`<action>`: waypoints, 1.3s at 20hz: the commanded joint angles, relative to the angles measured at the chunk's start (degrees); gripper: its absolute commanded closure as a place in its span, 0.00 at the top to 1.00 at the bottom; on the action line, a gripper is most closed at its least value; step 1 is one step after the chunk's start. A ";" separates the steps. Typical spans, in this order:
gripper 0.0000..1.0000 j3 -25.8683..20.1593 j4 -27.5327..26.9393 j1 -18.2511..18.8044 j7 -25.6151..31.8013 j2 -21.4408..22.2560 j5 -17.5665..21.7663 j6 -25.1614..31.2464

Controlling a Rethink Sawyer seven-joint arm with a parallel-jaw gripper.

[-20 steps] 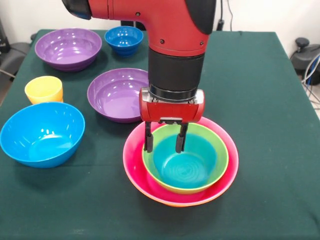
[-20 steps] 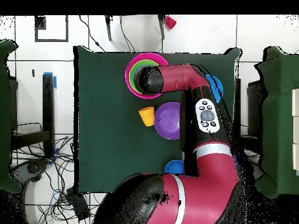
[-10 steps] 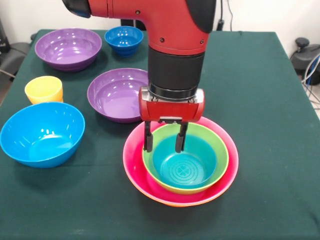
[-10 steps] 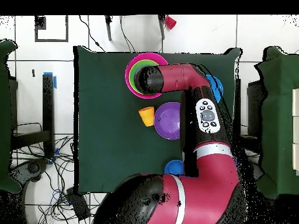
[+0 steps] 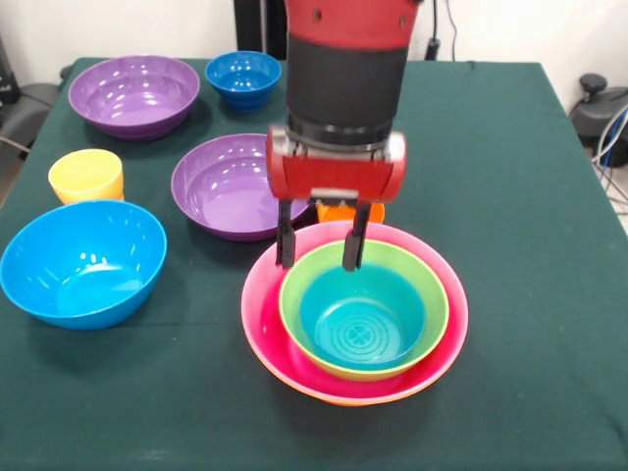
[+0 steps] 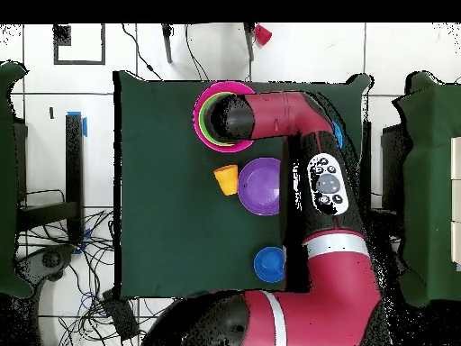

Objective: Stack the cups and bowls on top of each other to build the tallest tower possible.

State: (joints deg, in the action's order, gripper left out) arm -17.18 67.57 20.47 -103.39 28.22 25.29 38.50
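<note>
Your tower (image 5: 354,324) is the landmark: a pink bowl (image 5: 265,339) outermost, with an orange rim peeking beneath it, a green bowl (image 5: 432,314) inside, a teal bowl (image 5: 361,319) innermost. Outside it, unstacked, you have the light blue bowl (image 5: 80,262), two purple bowls (image 5: 228,184) (image 5: 133,93) beyond it, the dark blue bowl (image 5: 242,77), the yellow cup (image 5: 86,176) and an orange cup (image 6: 225,178). So roughly half remains, I judge. The claw (image 5: 318,245) hangs over the tower's far rim, fingers (image 5: 286,240) parted, holding nothing. The overhead view shows the orange cup clearly; the front view nearly hides it behind the claw.
</note>
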 commanded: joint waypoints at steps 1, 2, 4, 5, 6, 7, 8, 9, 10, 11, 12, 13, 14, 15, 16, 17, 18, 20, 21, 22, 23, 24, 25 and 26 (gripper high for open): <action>1.00 -2.81 7.57 -0.31 7.68 6.47 -1.79 10.35; 1.00 -2.86 7.80 -0.38 7.56 6.82 -1.99 10.61; 1.00 -3.00 7.95 -0.52 7.39 7.55 -2.69 11.68; 1.00 -3.13 8.05 -0.49 7.50 7.86 -2.91 11.95; 1.00 -3.16 8.24 -0.45 7.46 7.98 -3.00 11.99; 1.00 -3.23 8.55 -0.40 7.28 7.87 -3.06 11.83; 1.00 -3.29 8.87 -0.35 7.10 7.75 -3.12 11.68; 1.00 -3.59 9.10 -0.20 6.88 6.81 -3.12 10.95; 1.00 -3.96 9.81 0.07 6.45 5.92 -3.23 9.51; 1.00 -4.34 10.53 0.34 6.03 5.02 -3.34 8.07; 1.00 -4.45 11.44 0.56 5.73 4.62 -3.18 6.50; 1.00 -4.61 13.76 1.04 4.95 4.46 -3.04 3.66; 1.00 -4.64 15.12 1.29 4.54 4.57 -2.97 2.26; 1.00 -4.70 17.52 1.68 3.90 5.15 -2.92 0.49; 1.00 -4.68 18.85 1.90 3.57 5.50 -2.94 -0.25; 1.00 -4.72 21.17 2.32 3.26 6.30 -2.96 -1.21; 1.00 -4.80 22.38 2.59 3.18 6.67 -2.93 -1.72; 1.00 -5.25 24.84 3.52 3.43 6.77 -2.66 -3.49; 1.00 -5.47 25.51 4.01 3.43 6.30 -2.52 -4.40; 1.00 -5.32 25.71 4.01 3.15 6.01 -2.19 -5.08; 1.00 -4.97 25.82 3.85 2.70 5.43 -1.65 -6.05; 1.00 -4.62 25.92 3.69 2.25 4.85 -1.11 -7.01; 1.00 -4.43 26.00 3.78 2.12 3.92 -0.51 -8.30; 1.00 -4.33 26.06 3.85 2.05 3.28 -0.16 -9.25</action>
State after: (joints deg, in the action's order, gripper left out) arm -18.47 86.23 23.68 -103.39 35.24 21.31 33.74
